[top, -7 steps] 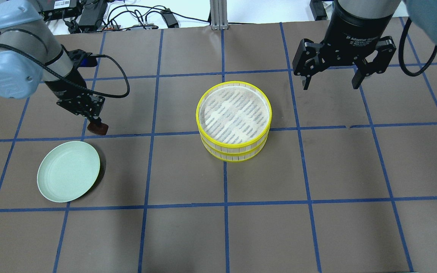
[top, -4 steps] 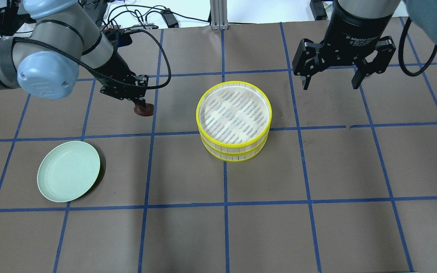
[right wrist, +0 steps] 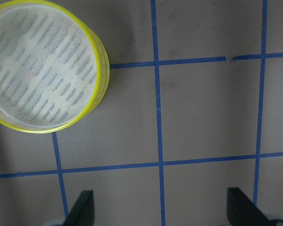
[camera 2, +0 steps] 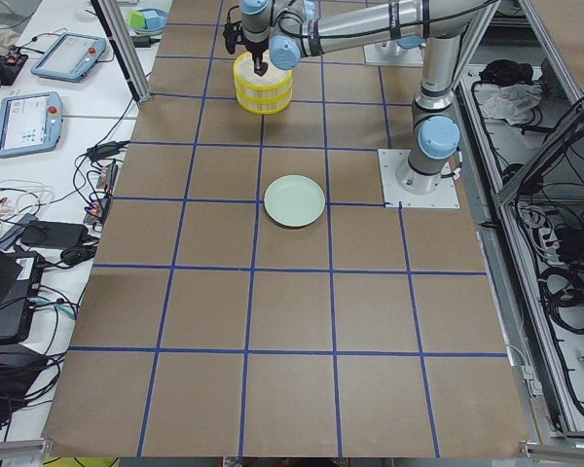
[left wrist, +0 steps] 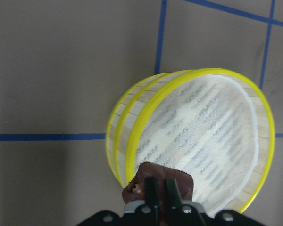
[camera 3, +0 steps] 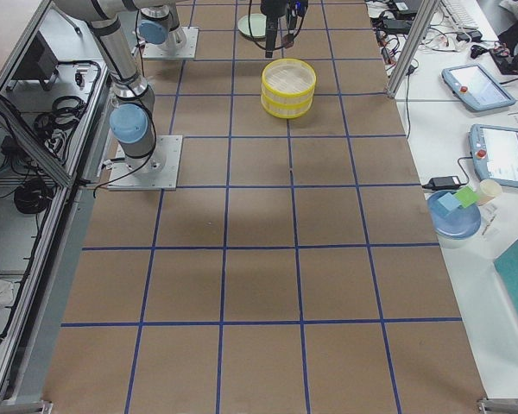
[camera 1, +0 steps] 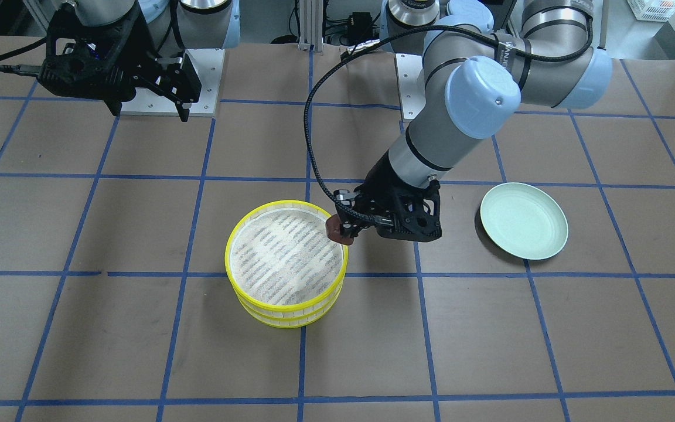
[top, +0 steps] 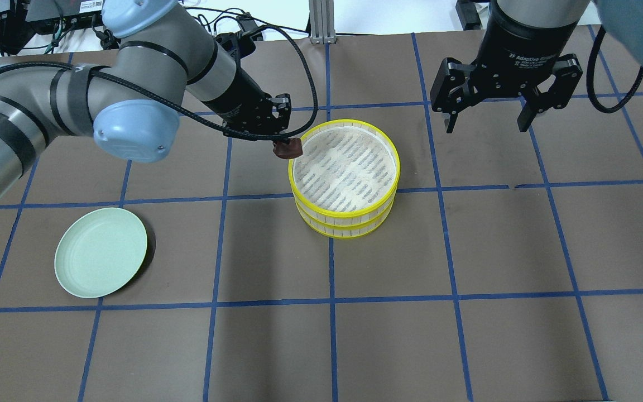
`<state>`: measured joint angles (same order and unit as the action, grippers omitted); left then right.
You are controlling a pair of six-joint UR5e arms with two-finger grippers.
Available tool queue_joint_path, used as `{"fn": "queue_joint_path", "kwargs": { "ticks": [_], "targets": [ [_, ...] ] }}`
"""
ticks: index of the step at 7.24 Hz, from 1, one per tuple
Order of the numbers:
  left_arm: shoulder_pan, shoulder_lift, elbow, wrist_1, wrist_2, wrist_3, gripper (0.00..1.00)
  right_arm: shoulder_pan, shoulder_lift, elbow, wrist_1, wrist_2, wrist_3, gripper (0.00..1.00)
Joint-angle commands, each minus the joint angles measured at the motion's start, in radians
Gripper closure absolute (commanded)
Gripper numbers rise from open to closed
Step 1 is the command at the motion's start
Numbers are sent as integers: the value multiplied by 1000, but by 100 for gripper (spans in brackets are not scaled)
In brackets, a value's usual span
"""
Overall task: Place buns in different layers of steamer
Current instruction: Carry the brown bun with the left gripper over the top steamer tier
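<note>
Two yellow-rimmed steamer layers (top: 345, 177) stand stacked at the table's middle; the top tray's woven floor is bare. They also show in the front view (camera 1: 286, 271), the left wrist view (left wrist: 198, 136) and the right wrist view (right wrist: 42, 66). My left gripper (top: 285, 146) is shut on the dark reddish-brown bun (top: 288, 149), held in the air at the top tray's left rim; the bun shows too in the front view (camera 1: 338, 230) and the left wrist view (left wrist: 162, 184). My right gripper (top: 486, 120) hangs open and empty, far right of the stack. The cream-white bun is out of view.
An empty pale green plate (top: 101, 251) lies at the near left of the table, also in the front view (camera 1: 523, 220). Blue tape lines grid the brown table. Cables and equipment lie beyond the far edge.
My left arm has carried the reddish-brown bun rightward from above the plate's area to the steamer's left rim. The right arm has not moved.
</note>
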<state>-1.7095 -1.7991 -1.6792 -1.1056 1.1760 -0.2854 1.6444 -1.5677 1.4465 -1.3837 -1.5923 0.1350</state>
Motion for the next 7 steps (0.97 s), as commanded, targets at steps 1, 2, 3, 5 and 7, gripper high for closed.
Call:
{"fn": "queue_joint_path", "kwargs": {
  "ticks": [1,2,3,5,7],
  "targets": [
    [-44,-41,-5,116,-89,-75,100,0,0,0,0,0,-2,0],
    [-48,-64,-7,151,-96,-95,100,0,0,0,0,0,0,0],
    [-64,-80,-7,156,-93,-95,100,0,0,0,0,0,-2,0],
    [-78,-109,-7,196,-85,-97,54,0,0,0,0,0,-2,0],
    [-78,-106,4,202,-85,-143,0,0,0,0,2,-2,-3,0]
  ]
}}
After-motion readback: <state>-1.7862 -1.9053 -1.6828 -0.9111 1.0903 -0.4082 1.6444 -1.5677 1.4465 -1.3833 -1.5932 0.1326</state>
